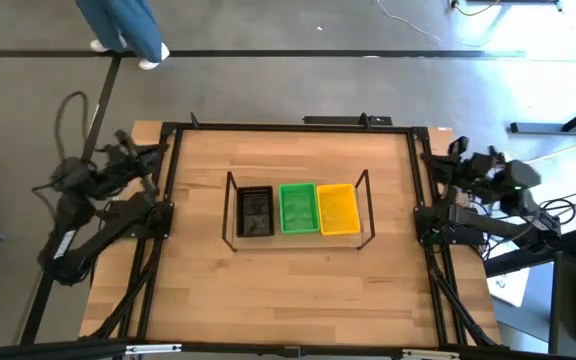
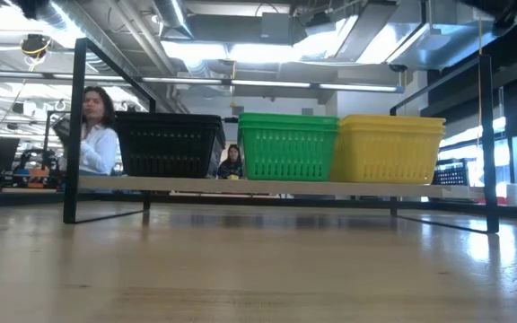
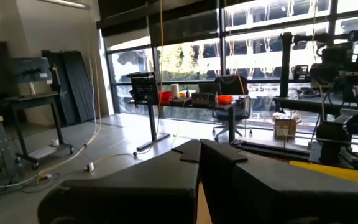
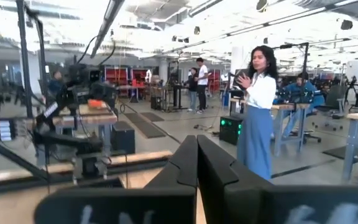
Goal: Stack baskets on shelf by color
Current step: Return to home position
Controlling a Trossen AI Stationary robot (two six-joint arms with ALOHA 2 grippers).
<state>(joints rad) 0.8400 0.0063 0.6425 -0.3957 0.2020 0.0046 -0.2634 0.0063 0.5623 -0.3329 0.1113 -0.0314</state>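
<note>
Centre of high view: shelf (image 1: 368, 205) holds 3 colour piles side by side. Black basket (image 1: 255, 212) is on the left, green basket (image 1: 298, 208) mid, yellow basket (image 1: 338, 208) on the right, rims touching or v. nearly. Low view shows the same order, all sitting level on the wood base (image 2: 240, 184), none tilted. Can't count how many are nested per pile from either view. No loose baskets show on the table (image 1: 288, 290), so sorting looks done imo. Only thing left = arms to home.

Left gripper (image 1: 140, 155) sits mid-left of frame, just outside the black frame (image 1: 168, 180). Left wrist view shows its fingers together, nothing between. Right gripper (image 1: 460, 152) is mid-right, also off the tabletop, fingers together, empty.

Clearance: both grippers are well apart from the shelf, w/ bare wood all round it. Shelf uprights (image 1: 230, 210) are flat metal bars, easy to snag, but nothing's near them. Person (image 1: 118, 25) stands upper left, beyond the table's far edge, apart from both grippers.
</note>
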